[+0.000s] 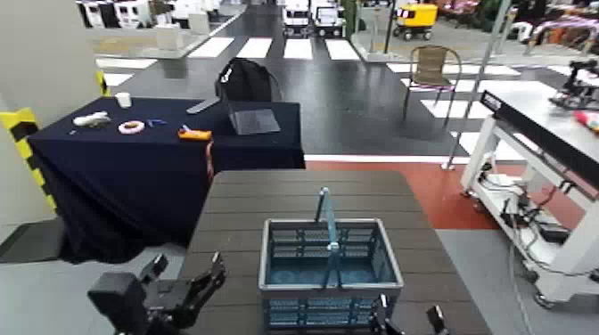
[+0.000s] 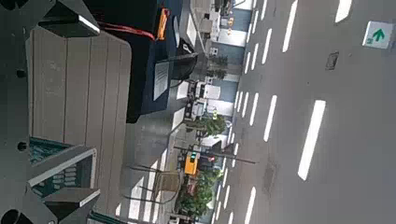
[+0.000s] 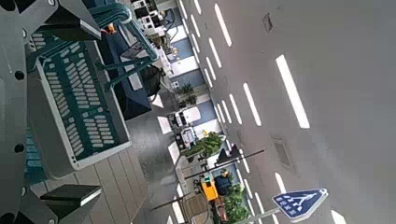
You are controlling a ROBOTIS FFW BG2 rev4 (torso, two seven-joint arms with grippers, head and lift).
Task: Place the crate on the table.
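Note:
The blue-grey lattice crate (image 1: 330, 267) stands on the dark brown slatted table (image 1: 267, 200), near its front edge, with the teal handle (image 1: 327, 223) upright. My left gripper (image 1: 183, 274) is open and empty, low at the table's front left corner, apart from the crate. In the left wrist view the left gripper (image 2: 93, 107) points out across the hall, with the table top and a crate corner (image 2: 58, 168) off to one side. My right gripper (image 1: 408, 319) is open just off the crate's front right corner. In the right wrist view the right gripper (image 3: 98, 112) has the crate's side (image 3: 75, 103) close between its spread fingers, not gripped.
A navy cloth-draped table (image 1: 116, 169) stands behind at the left, bearing a laptop (image 1: 252, 118) and small items, with a backpack on a chair behind it. A white-framed workbench (image 1: 544, 134) stands at the right. A chair (image 1: 432, 71) is farther back on the open floor.

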